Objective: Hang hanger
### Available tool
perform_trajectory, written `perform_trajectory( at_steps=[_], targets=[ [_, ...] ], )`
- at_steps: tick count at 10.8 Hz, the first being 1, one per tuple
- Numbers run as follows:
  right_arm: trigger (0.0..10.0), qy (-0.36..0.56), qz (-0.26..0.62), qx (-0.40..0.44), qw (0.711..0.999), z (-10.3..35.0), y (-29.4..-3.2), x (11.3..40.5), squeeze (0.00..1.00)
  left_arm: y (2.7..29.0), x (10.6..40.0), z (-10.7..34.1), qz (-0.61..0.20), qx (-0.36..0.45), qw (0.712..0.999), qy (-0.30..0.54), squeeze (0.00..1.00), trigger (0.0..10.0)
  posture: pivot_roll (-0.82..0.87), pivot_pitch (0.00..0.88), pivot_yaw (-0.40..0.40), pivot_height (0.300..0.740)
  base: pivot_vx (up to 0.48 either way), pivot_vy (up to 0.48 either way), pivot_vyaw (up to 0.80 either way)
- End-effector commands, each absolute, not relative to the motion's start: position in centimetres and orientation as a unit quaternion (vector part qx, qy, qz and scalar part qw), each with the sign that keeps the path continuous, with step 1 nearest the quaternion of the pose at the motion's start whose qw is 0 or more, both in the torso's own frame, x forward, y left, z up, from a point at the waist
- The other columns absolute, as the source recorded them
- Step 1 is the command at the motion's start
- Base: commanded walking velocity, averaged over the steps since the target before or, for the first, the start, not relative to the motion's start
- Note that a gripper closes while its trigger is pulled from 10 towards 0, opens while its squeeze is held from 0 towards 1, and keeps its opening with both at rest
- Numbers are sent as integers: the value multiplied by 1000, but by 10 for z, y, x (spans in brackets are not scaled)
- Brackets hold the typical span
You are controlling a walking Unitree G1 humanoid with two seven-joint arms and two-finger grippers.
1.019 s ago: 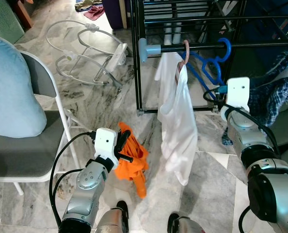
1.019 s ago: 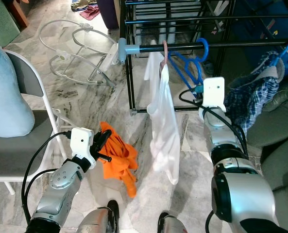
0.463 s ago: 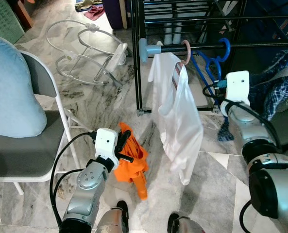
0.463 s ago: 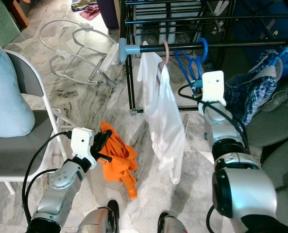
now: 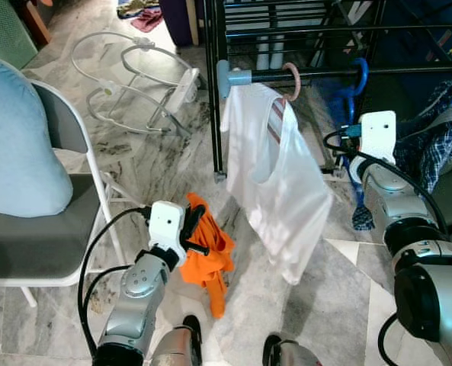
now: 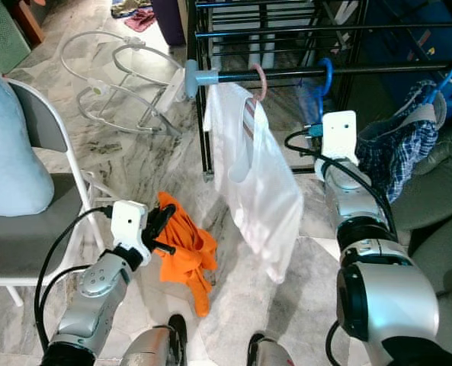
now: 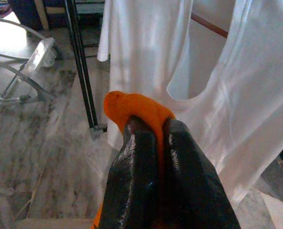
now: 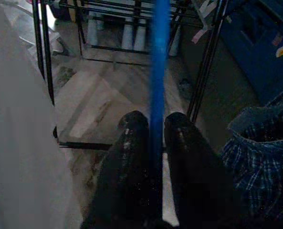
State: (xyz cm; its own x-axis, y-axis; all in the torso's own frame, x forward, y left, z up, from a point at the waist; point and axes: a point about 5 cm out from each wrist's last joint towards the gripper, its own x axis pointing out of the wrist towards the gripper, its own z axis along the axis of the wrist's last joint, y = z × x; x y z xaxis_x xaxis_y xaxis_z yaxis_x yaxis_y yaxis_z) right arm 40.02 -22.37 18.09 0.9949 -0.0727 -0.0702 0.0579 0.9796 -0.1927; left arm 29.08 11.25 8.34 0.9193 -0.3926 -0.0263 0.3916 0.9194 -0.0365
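Observation:
A blue hanger [image 5: 357,76] is hooked on the black rack rail [image 5: 325,73]. My right gripper [image 8: 153,125] is slightly open around its blue bar [image 8: 159,67], just below the rail at the right. Further left on the same rail, a pink hanger [image 5: 291,75] carries a white shirt [image 5: 275,175] that swings out at a slant. My left gripper [image 7: 159,126] is low at the left, shut on an orange cloth [image 5: 207,259] that dangles toward the floor.
A grey folding chair [image 5: 73,229] with a light blue cushion [image 5: 16,145] stands at the left. A white wire frame [image 5: 134,76] lies on the marble floor behind. Plaid cloth [image 5: 431,137] hangs at the right, over a dark sofa [image 6: 439,229].
The white shirt has swung out, its hem drifting right. The blue hanger has turned edge-on under the rail. The orange cloth hangs slightly lower.

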Motion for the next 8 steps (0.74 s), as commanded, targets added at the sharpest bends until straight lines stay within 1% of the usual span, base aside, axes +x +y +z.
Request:
perform_trajectory(
  at_steps=[1,8],
  targets=[
    [0,38,-35,-89,995,187,-228,402,0,115,291,82,-199,-5,980,23,0,10000,66,218,65,740,0,0,0],
    [0,66,-42,-84,993,173,-233,397,0,112,292,81,-207,-2,978,27,0,10000,62,214,70,740,0,0,0]
  ],
)
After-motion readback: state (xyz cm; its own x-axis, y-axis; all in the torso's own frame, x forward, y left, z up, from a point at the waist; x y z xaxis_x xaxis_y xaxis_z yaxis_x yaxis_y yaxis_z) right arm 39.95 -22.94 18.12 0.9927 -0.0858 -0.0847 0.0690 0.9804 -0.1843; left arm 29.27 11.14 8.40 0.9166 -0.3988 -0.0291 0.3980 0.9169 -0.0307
